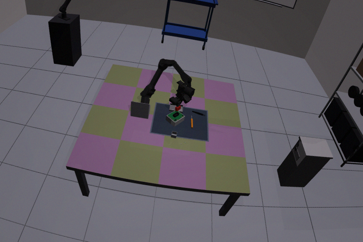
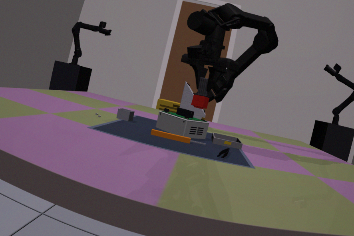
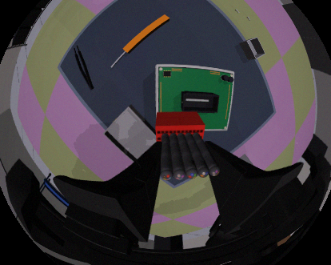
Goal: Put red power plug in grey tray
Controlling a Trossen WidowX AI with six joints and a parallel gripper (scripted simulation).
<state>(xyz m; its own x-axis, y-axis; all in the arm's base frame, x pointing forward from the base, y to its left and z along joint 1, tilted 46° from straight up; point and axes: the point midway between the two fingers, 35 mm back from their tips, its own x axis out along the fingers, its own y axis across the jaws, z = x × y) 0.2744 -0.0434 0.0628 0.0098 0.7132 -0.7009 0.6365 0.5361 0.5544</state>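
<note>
The red power plug with its bundle of dark wires is out of the socket and up in the air. My gripper is shut on it; the fingertips stand either side of the wire end. The black socket is empty on the green circuit board, on top of a light grey housing. The plug hangs above the board's edge on the tray's side. The grey tray is beside the housing, partly hidden by the gripper in the wrist view.
An orange-handled screwdriver and black tweezers lie on the dark blue mat. A small grey box stands at the mat's edge. A grey panel stands near the arm's base.
</note>
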